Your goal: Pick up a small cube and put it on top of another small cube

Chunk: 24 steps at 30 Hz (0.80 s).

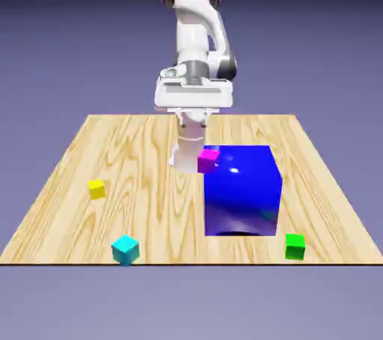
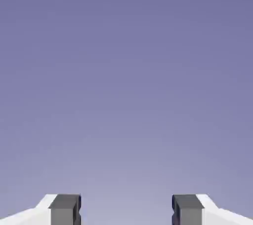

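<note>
Yellow cube point(image 1: 96, 190) on table point(image 1: 149, 219) at left, cyan cube point(image 1: 126, 249) nearer, gripper point(image 2: 126, 209) with jaws wide apart, raised at far centre, magenta cube point(image 1: 209, 161) beside big blue cube point(image 1: 241, 195), green cube point(image 1: 295, 246) near right.

Big blue cube point(image 1: 241, 193) screens whatever tabletop point(image 1: 149, 211) lies directly behind it in the exterior view; the magenta cube point(image 1: 209, 161) overlaps its upper edge on the exterior view's left, and whether the two touch can't be told. Robot's base point(image 1: 183, 158) partly masked by the arm point(image 1: 193, 32) and those two cubes, finger tips too small and pale against the white to make out there. Hand view: both fingers point(image 2: 64, 209) cut off by the bottom edge, their lower parts out of frame.
</note>
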Available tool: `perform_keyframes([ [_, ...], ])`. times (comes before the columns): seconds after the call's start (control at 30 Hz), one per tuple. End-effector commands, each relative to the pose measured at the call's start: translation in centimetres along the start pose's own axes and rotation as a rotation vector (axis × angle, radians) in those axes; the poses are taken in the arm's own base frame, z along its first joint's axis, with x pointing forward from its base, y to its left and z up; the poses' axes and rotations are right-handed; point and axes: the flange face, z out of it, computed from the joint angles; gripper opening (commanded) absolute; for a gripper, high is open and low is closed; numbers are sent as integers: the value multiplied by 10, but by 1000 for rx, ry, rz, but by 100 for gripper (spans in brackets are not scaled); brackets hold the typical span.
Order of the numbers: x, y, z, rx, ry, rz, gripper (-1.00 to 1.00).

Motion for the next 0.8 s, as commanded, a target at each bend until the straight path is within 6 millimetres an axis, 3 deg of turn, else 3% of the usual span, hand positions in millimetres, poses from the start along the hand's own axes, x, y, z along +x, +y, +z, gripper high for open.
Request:
perform_keyframes([
  [0.0,2,8,13,-36,-34,-16,0],
  [0.2,6,69,85,-257,-246,-115,0],
  [0.43,0,164,150,-519,-511,-234,0],
  [0.6,-8,242,176,-712,-714,-316,0],
  [0.77,-13,323,181,-911,-928,-388,0],
])
